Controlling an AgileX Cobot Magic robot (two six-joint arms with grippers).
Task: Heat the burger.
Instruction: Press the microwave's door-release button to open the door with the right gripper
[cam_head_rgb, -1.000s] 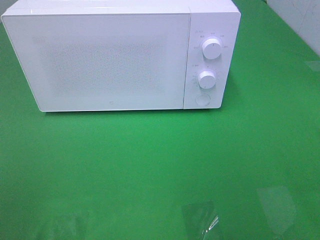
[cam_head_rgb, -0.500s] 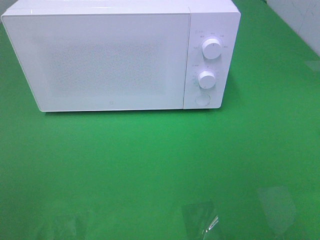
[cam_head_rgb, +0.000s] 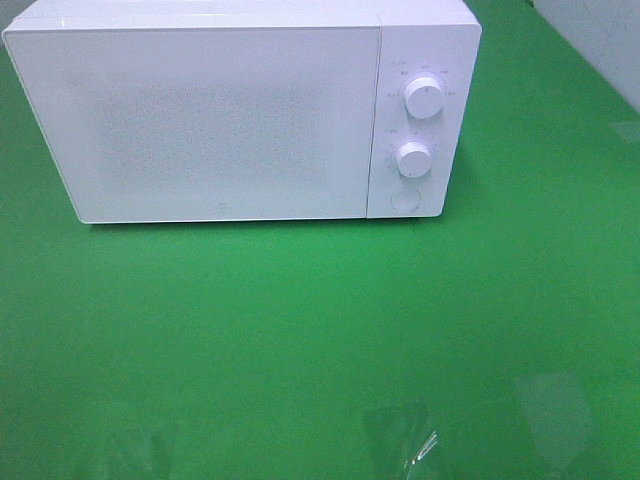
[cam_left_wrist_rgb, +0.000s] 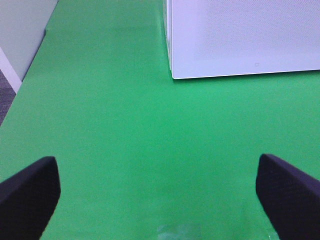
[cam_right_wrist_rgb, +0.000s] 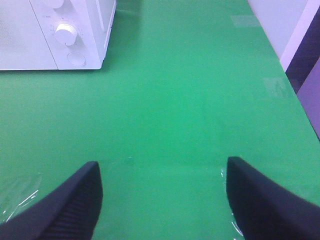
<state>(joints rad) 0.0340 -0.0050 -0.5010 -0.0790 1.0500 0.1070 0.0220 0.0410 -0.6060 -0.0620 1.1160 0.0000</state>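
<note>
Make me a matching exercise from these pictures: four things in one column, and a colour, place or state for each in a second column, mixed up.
Column one:
1. microwave door
2. table
3. round button
4. left fingers

Column two:
A. green
B. just below the two knobs
C. shut
D. black, spread wide with nothing between them

Pairs: 1-C, 2-A, 3-B, 4-D

A white microwave (cam_head_rgb: 220, 120) stands at the back of the green bench (cam_head_rgb: 300, 320), its door (cam_head_rgb: 200, 130) shut, with two round knobs (cam_head_rgb: 425, 97) above a round button (cam_head_rgb: 404, 199) on its right panel, and clear film (cam_head_rgb: 400, 440) lies near the front edge.
</note>
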